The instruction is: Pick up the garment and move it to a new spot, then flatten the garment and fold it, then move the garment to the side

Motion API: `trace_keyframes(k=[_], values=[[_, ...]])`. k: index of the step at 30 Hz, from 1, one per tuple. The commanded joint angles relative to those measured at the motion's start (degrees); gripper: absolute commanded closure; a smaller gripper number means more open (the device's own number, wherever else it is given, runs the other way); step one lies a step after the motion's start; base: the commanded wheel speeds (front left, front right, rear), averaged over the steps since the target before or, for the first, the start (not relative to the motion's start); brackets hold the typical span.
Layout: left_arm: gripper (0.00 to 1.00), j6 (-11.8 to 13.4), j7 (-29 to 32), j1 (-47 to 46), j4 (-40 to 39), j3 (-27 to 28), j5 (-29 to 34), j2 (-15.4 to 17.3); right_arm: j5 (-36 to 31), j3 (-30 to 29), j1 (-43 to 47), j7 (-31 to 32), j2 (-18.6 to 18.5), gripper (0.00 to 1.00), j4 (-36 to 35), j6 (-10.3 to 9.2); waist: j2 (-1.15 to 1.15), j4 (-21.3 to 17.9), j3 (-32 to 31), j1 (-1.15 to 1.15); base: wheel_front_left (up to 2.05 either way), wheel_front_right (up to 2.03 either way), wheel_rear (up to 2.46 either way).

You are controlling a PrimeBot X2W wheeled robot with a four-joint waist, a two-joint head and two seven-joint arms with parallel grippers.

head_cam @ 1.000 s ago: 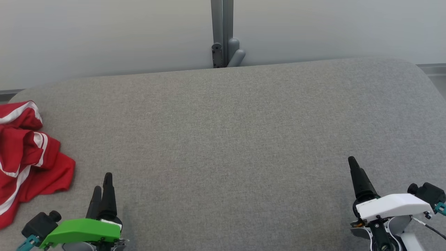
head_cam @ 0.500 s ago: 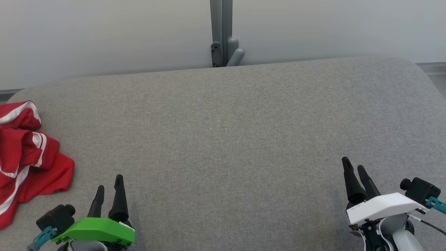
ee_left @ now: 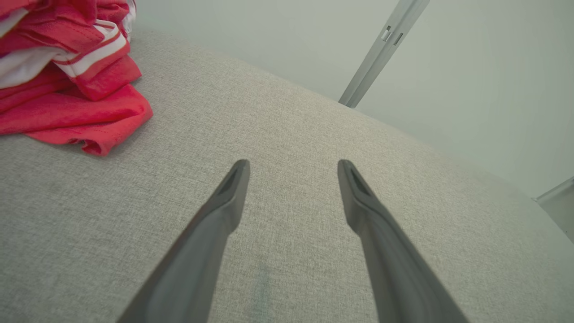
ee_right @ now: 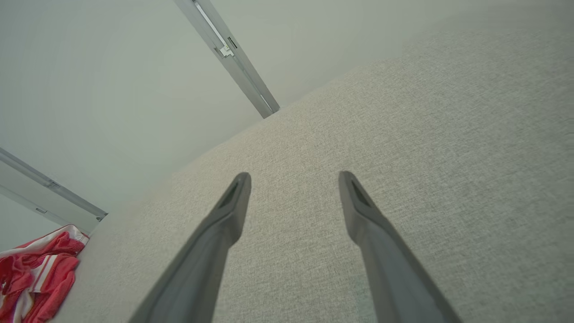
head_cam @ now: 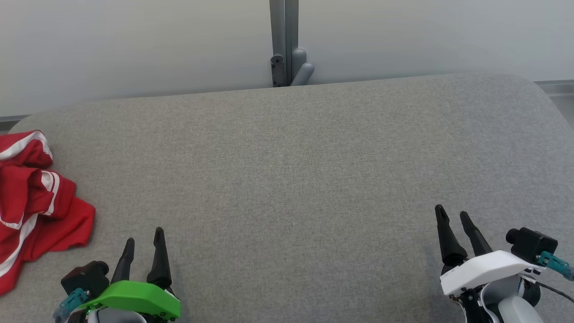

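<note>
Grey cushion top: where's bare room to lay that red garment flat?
The grey surface is bare from the red garment at its left edge to its right edge, and from the post behind to the left gripper and right gripper. Crowded: left edge.

— Where does the head camera sit?
— High at the near edge, looking down across the pad (head_cam: 287, 157) to the far wall (head_cam: 134, 45).
— And the wrist cameras?
— Low, close over the pad, facing far; both catch the left garment (ee_left: 67, 67) and far post (ee_right: 235, 60).

No legible text, label or number anywhere (none at all).
</note>
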Motion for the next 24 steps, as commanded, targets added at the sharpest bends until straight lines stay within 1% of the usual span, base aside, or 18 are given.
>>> trace_keyframes(k=[1,11,24], values=[[0.00,0.4,-0.6,-1.1,-0.2,-0.2,2.0,0.7,-1.9,0.0,-1.3,-0.7,-0.5,0.00,-0.1,0.02,0.00,0.0,0.0,0.00,0.00,0.00,0.00],[0.00,1.2,-2.0,-0.7,0.6,-0.4,7.3,0.8,-7.9,-0.3,-1.1,-2.2,-0.4,0.00,1.3,0.03,0.00,0.1,-0.1,0.00,0.00,0.00,0.00],[0.00,1.6,-3.7,0.0,1.1,-0.4,14.0,0.8,-15.6,-0.6,-0.8,-3.9,0.0,0.00,2.4,0.02,0.00,0.3,-0.3,0.00,0.00,0.00,0.00]])
